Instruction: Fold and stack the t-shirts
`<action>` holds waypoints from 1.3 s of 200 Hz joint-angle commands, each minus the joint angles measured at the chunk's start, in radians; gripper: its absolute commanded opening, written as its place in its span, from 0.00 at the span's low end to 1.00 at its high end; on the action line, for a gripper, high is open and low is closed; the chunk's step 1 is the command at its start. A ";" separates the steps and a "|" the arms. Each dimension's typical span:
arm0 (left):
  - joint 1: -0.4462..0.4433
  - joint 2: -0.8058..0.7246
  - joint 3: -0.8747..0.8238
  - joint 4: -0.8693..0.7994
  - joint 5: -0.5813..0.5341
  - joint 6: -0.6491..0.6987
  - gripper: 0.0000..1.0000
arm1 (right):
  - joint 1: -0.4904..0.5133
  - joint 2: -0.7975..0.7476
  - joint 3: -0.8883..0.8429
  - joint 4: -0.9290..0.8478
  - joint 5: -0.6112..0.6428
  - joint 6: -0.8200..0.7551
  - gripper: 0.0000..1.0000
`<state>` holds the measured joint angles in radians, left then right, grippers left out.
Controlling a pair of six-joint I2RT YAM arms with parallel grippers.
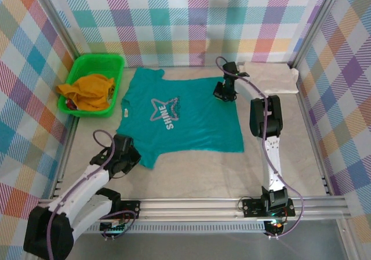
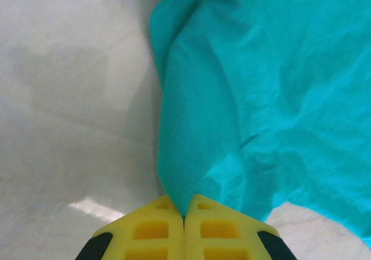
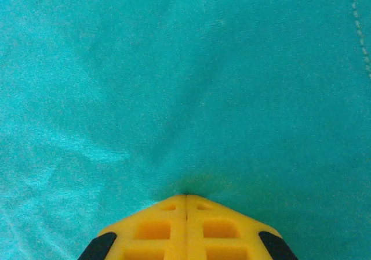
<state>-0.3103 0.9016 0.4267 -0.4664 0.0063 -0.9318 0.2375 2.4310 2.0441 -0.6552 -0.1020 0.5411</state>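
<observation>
Teal tee (image 1: 185,118) flat on bench (image 1: 301,155), left hand (image 2: 184,216) pinching its near sleeve, right hand (image 3: 186,196) pinching its far-right edge, white tee (image 1: 272,77) at far-right corner

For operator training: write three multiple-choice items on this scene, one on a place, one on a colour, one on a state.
1. Where does the cream-white t-shirt lie on the table?
A near left corner; B far right corner; C centre.
2. What colour is the cloth in the green basket?
A orange-yellow; B purple; C black.
3. What state is the left gripper in?
A open over bare table; B shut on the teal t-shirt; C shut on the basket.

Answers:
1 B, it lies against the far right corner.
2 A, the bundle inside is orange-yellow.
3 B, the left wrist view shows it closed with teal cloth pinched in it.
</observation>
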 commanded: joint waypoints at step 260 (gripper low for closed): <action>0.011 -0.201 -0.070 -0.175 -0.014 -0.042 0.00 | -0.167 -1.028 -1.371 0.096 -0.216 0.057 0.44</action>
<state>-0.3103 0.7326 0.3740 -0.6041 0.0025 -0.9573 0.0776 1.3853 0.6933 -0.6102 -0.3004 0.5880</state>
